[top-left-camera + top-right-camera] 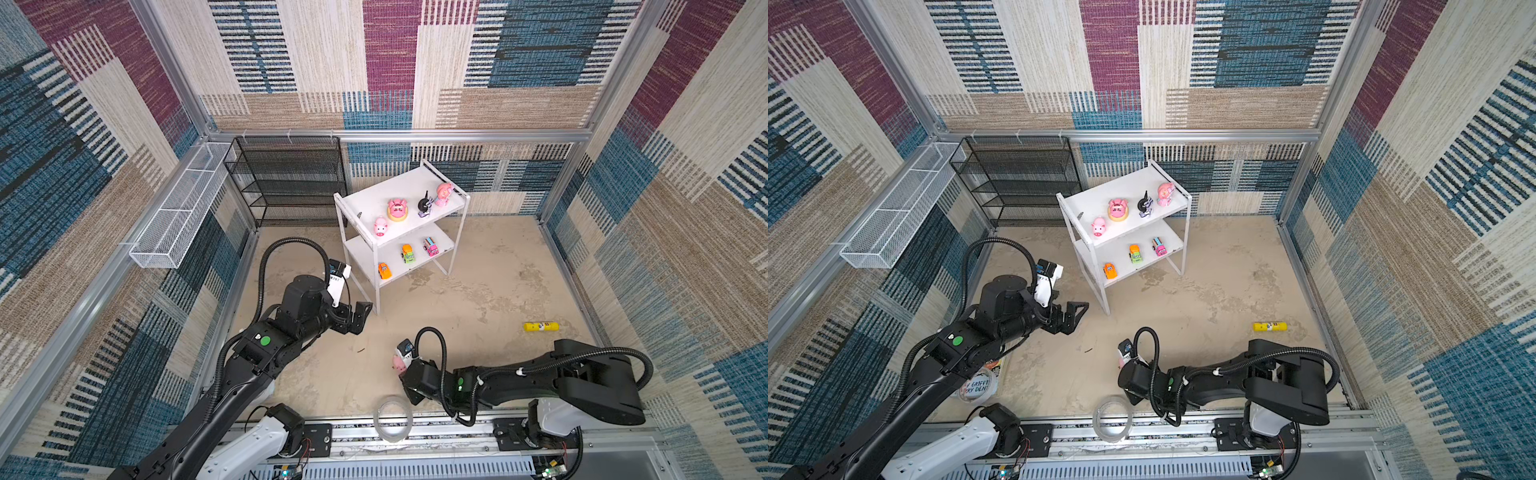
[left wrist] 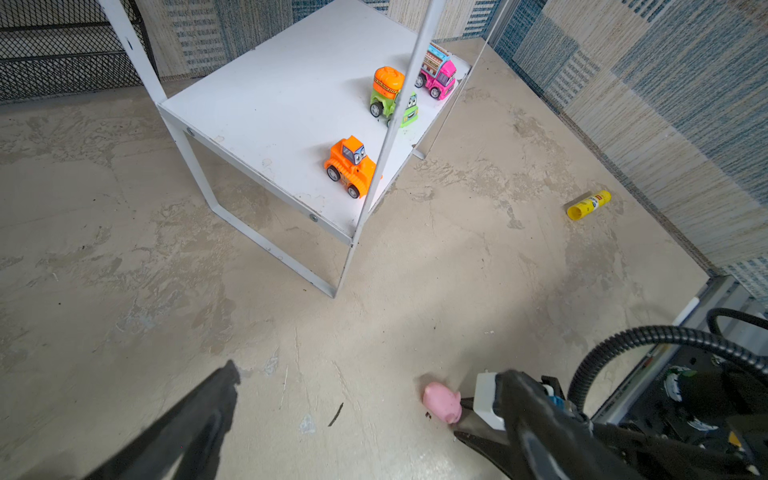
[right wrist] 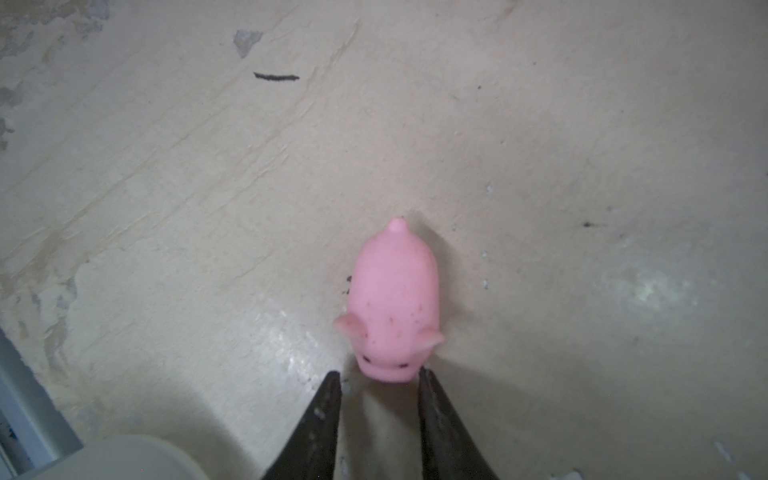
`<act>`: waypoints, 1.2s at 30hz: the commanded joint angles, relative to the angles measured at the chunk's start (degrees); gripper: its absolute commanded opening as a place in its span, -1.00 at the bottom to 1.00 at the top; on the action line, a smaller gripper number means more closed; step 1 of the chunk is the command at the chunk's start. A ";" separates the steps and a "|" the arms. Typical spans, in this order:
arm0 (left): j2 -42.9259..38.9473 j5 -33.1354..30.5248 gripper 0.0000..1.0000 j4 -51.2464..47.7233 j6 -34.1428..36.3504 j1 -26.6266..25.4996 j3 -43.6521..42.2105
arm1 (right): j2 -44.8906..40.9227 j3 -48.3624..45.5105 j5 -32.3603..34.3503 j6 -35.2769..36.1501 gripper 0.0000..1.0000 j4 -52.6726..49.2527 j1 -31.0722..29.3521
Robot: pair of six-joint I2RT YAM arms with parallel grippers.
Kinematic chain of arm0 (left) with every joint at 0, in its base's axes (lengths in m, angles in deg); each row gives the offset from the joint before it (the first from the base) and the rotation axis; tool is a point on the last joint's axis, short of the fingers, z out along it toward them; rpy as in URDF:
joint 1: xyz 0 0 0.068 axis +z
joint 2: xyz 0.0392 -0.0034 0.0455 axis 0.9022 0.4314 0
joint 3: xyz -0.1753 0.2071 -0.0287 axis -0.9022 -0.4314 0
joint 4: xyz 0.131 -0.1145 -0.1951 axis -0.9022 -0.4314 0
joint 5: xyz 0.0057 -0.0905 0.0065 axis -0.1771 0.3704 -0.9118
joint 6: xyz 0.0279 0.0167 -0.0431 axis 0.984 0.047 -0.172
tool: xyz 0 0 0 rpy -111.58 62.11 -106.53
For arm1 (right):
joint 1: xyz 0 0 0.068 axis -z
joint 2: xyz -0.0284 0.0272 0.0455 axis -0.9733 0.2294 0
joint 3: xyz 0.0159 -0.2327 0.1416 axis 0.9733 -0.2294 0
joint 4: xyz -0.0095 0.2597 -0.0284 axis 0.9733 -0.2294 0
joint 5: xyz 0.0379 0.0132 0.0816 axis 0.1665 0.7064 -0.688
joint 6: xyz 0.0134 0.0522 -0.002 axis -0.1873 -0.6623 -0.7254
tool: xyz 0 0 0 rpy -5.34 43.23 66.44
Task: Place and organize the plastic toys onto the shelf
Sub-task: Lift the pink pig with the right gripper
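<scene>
A small pink pig [image 3: 392, 299] lies on the floor, also seen in both top views [image 1: 399, 365] [image 1: 1121, 362] and the left wrist view [image 2: 442, 401]. My right gripper [image 3: 379, 380] is low at the pig's snout, jaws a little apart, tips on either side of the snout without clamping it. My left gripper [image 1: 359, 318] [image 2: 370, 370] hangs wide open and empty beside the shelf's front leg. On the white shelf [image 1: 386, 187], the top board holds a pig [image 1: 380, 227], another pig [image 1: 397, 209], a black-white figure [image 1: 424, 205] and a pink bear [image 1: 444, 194]. The lower board holds three cars [image 1: 407, 253].
A black mesh rack [image 1: 286, 178] and a white wire basket [image 1: 178, 216] stand at the back left. A yellow tube [image 1: 541, 327] lies on the floor at the right. A clear tape roll [image 1: 392, 417] sits at the front edge. Patterned walls close in the left, back and right sides.
</scene>
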 commanded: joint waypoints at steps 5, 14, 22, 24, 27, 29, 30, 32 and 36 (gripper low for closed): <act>-0.41 0.32 0.99 0.45 0.92 0.13 -0.09 | 1.03 0.54 -0.78 -1.11 -0.38 -0.45 1.88; -0.55 0.30 0.99 0.28 0.97 0.15 -0.21 | 0.14 -0.51 -3.02 0.66 -0.60 3.56 4.43; -0.40 0.40 0.99 0.54 0.92 0.17 -0.36 | -2.24 -2.10 -4.80 4.73 -0.73 6.13 4.68; -0.40 0.41 0.99 0.45 0.93 0.22 -0.36 | -2.22 -2.27 -5.53 5.47 -0.76 6.16 4.76; -0.51 0.39 0.99 0.43 0.92 0.23 -0.36 | -2.01 -2.45 -5.64 5.69 -0.52 5.59 5.08; -0.43 0.46 0.99 0.65 0.83 0.23 -0.44 | -1.61 -2.53 -5.56 6.46 -0.31 5.65 5.34; -0.34 0.59 0.99 0.67 0.86 0.22 -0.44 | -1.52 -2.58 -5.54 6.98 -0.24 6.02 5.46; -0.18 0.58 0.99 0.54 0.91 0.24 -0.31 | -1.52 -3.01 -6.35 8.11 -0.13 7.44 5.76; -0.29 0.46 0.99 0.59 0.92 0.22 -0.36 | -0.76 -3.57 -7.54 10.26 -0.12 10.09 6.90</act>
